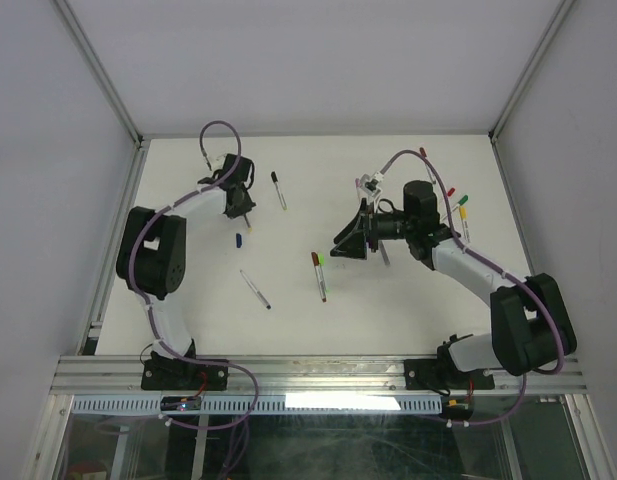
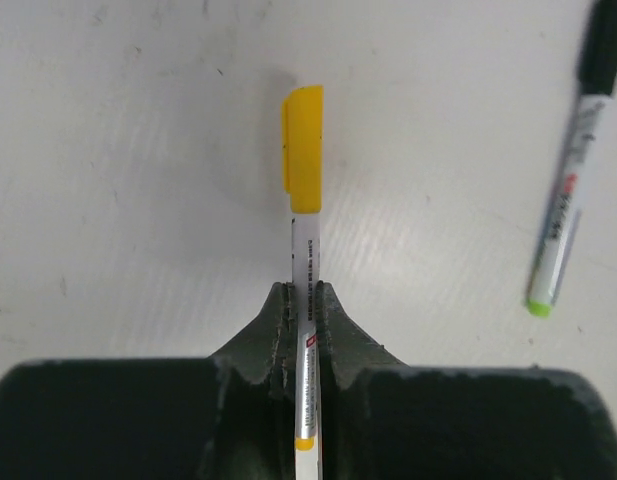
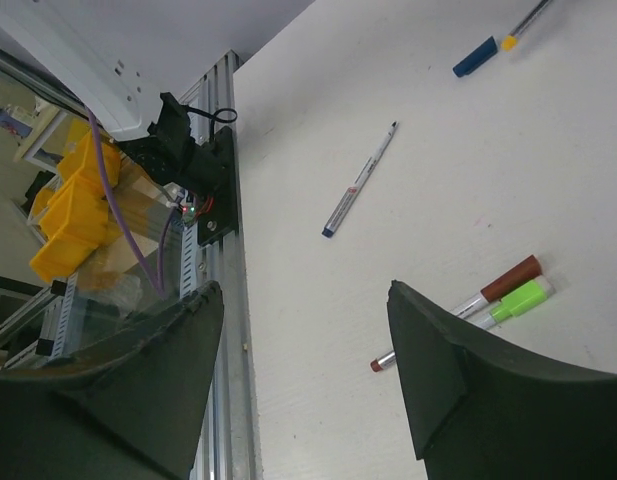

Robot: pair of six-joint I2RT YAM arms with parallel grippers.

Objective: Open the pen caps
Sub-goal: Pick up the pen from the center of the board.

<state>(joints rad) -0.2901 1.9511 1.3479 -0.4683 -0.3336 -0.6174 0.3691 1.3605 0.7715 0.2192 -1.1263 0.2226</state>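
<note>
My left gripper [image 2: 306,300] is shut on the white barrel of a pen held just above the table, and the pen's yellow cap [image 2: 304,150] sticks out beyond the fingertips, still on. From above, this gripper [image 1: 244,212] is over the table's left half. A loose blue cap [image 1: 239,240] lies just in front of it. My right gripper [image 3: 303,295] hangs open and empty above the table middle [image 1: 350,243]. Two capped pens lie together near it, one with a brown cap [image 3: 512,279] and one with a green cap [image 3: 523,298].
A black-capped pen [image 2: 600,50] lies to the right of the held one [image 1: 278,188]. An uncapped blue-tipped pen [image 1: 255,289] lies nearer the front. Several capped pens [image 1: 460,212] sit behind the right arm. The aluminium rail [image 3: 220,290] borders the table's near edge.
</note>
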